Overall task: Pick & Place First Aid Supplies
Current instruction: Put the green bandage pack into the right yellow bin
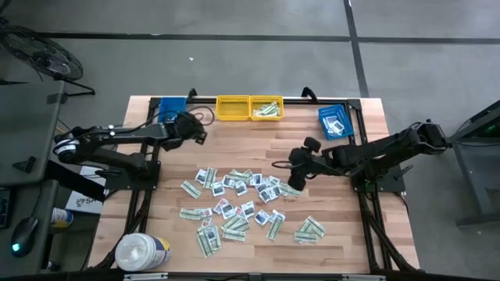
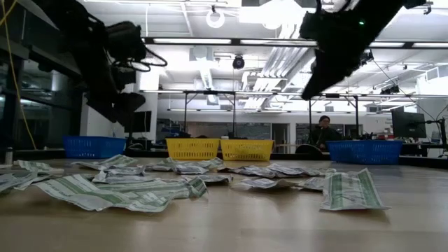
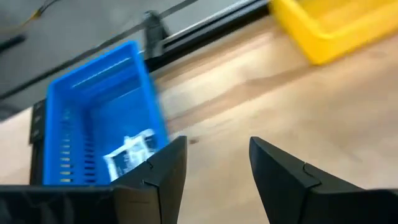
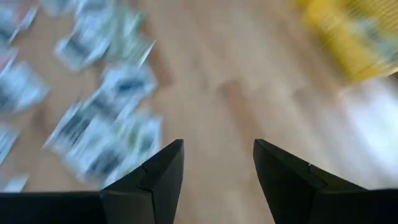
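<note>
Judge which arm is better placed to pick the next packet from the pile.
Right, probably. The right tool hangs open at the edge of the scattered packets, empty. The left tool is open too, but sits near the left blue bin, away from the pile.

Looks like I'm in an open lab/workshop: exposed ceiling ducts (image 2: 280, 59), strip lights (image 2: 189, 40), concrete floor (image 1: 234, 62), person at a far desk monitor (image 2: 408, 124).

The packets (image 4: 93, 118) in the right wrist view were smeared into pale blobs, so no telling which marks they had. The yellow bin (image 3: 329, 25) got cut off by the frame edge to the right of the blue bin (image 3: 93, 118), whose white packet (image 3: 130, 154) sat half behind the left gripper (image 3: 217, 168).
</note>
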